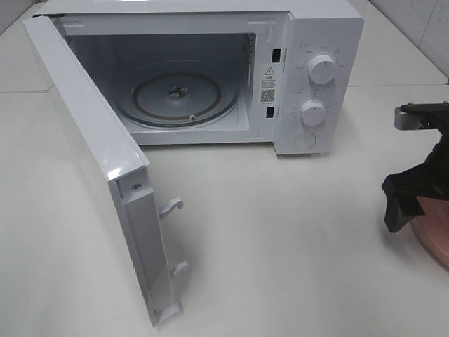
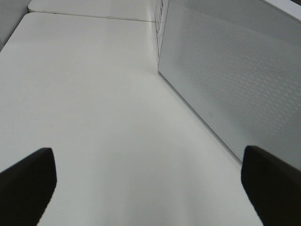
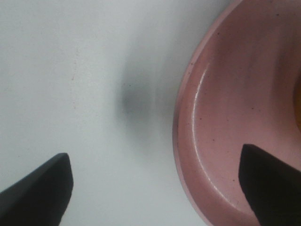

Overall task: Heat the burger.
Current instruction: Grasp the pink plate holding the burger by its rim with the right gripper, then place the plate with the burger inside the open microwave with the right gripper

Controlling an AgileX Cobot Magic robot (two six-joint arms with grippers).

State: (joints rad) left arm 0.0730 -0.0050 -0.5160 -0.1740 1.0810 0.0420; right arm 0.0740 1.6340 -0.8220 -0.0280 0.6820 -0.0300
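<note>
At the right edge of the high view, the right gripper (image 3: 154, 155), fingers spread, straddles the pink plate's (image 3: 221, 117) rim. The left gripper (image 2: 148, 151), also spread, hovers beside the open microwave door (image 2: 225, 80). Where the burger is, I cannot tell.

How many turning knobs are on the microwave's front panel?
2: upper knob near the top of the control panel, lower knob directly below it. None looks hidden.
</note>
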